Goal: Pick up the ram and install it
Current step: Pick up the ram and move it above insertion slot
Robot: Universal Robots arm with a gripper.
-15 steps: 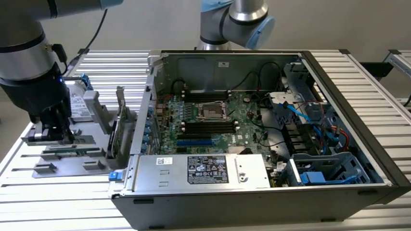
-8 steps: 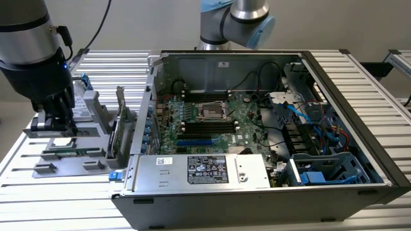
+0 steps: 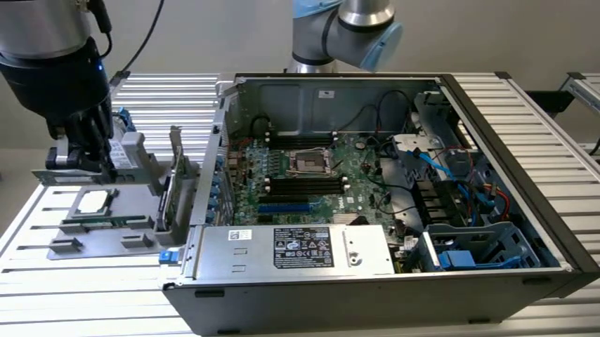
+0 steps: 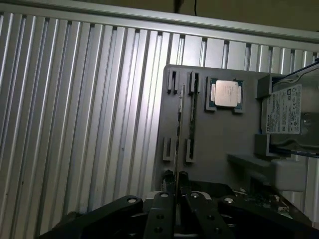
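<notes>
Between the nearly closed jaws of the black gripper hangs the thin green ram stick, lifted clear of its grey tray; hold squarely, carry it to the open case.

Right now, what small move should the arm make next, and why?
Probably a slow move across toward the open computer case. The claw looks shut on the thin memory stick, which hangs clear above the slot posts of the gray tray. Staying high should keep it from scraping them during the travel toward the case.
</notes>
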